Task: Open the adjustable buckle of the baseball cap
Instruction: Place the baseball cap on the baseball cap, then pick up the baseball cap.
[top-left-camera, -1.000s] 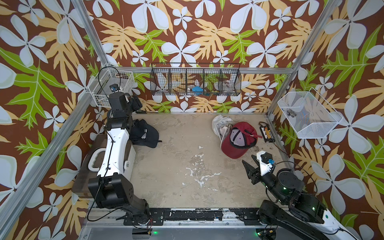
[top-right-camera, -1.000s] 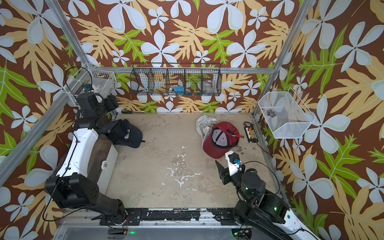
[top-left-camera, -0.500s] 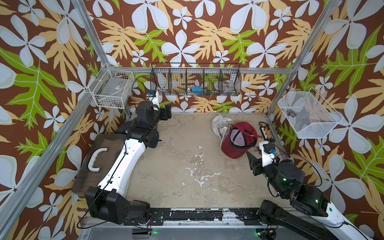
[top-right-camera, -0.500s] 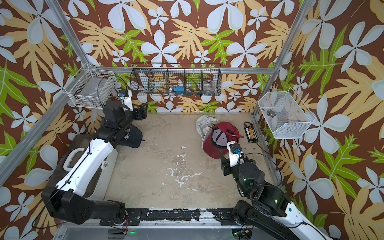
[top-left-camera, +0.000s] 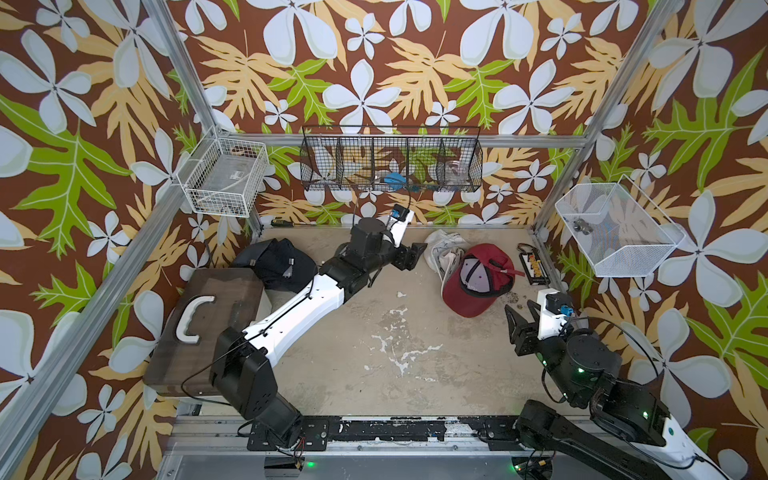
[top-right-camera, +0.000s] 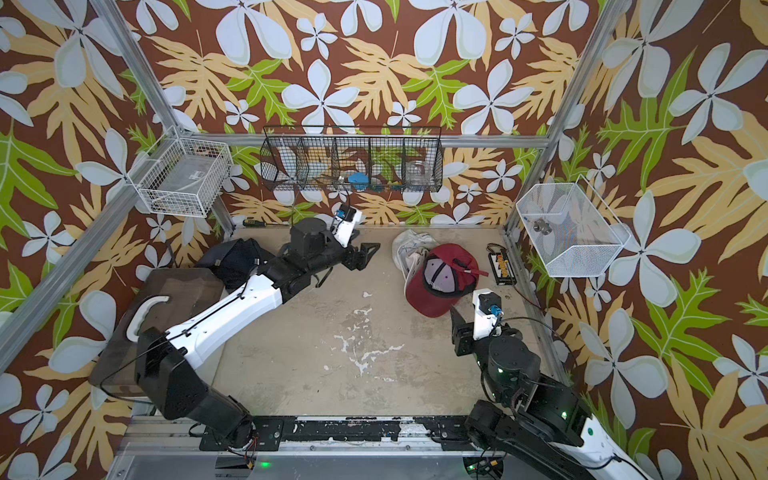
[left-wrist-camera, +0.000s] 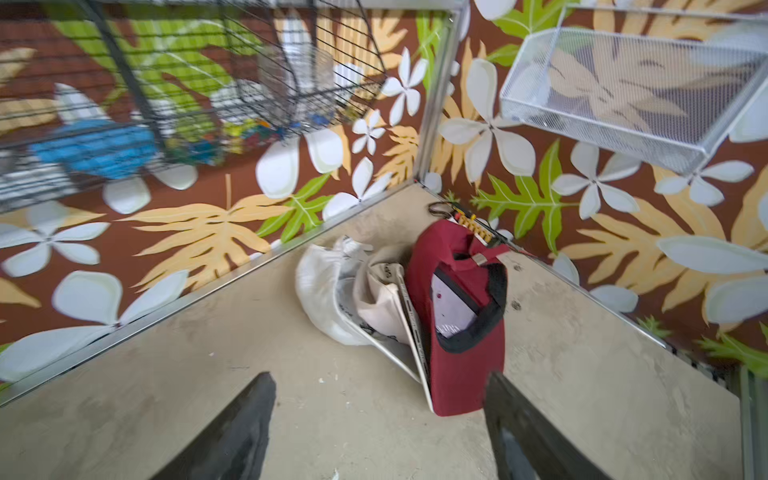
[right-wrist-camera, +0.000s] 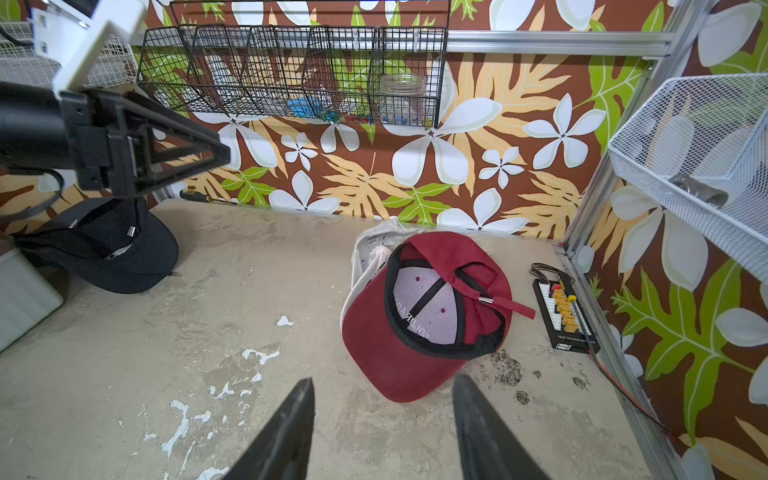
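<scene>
Both hands are hanging open and empty: the left hand (top-left-camera: 417, 254) just left of a white cap (top-left-camera: 444, 253), the right hand (top-left-camera: 523, 316) on the near side of the red cap (top-left-camera: 467, 301). That cap is lying upside down at the counter's (top-left-camera: 374, 332) far right, touching the white one. Its strap (right-wrist-camera: 513, 307) is passing through a metal buckle (right-wrist-camera: 485, 300), which is showing clearly in the right wrist view and only tiny in both top views.

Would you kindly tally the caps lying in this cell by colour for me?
Red cap: 1
Black cap: 1
White cap: 1
Total: 3
</scene>
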